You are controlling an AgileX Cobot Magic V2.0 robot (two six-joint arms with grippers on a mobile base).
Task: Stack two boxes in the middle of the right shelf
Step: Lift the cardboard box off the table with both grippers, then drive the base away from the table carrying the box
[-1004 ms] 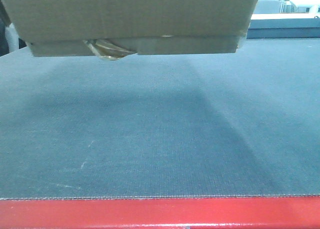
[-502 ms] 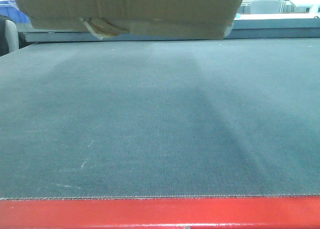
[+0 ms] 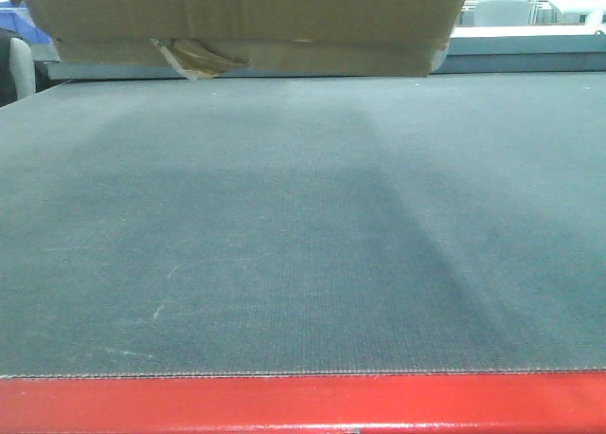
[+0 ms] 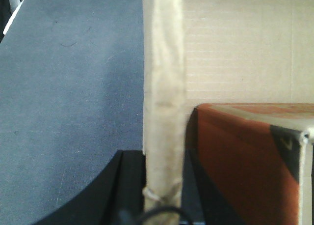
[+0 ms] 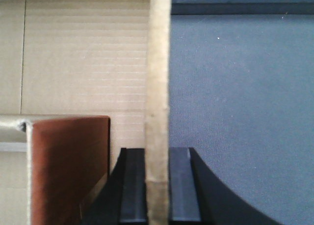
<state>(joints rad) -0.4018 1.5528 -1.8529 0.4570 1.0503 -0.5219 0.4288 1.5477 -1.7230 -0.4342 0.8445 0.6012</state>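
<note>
A large box hangs at the top of the front view. Torn tape [image 3: 194, 57] dangles from its lower edge, and there's shadow on the grey desk [image 3: 303, 235] with its red edge [image 3: 303, 404]. The left claw [image 4: 164, 158] pinches an upright box wall [image 4: 164, 77], a finger on either side. The right claw [image 5: 158, 154] pinches a box wall likewise. A red-brown carton [image 4: 245, 156] sits inside, just beside.
</note>
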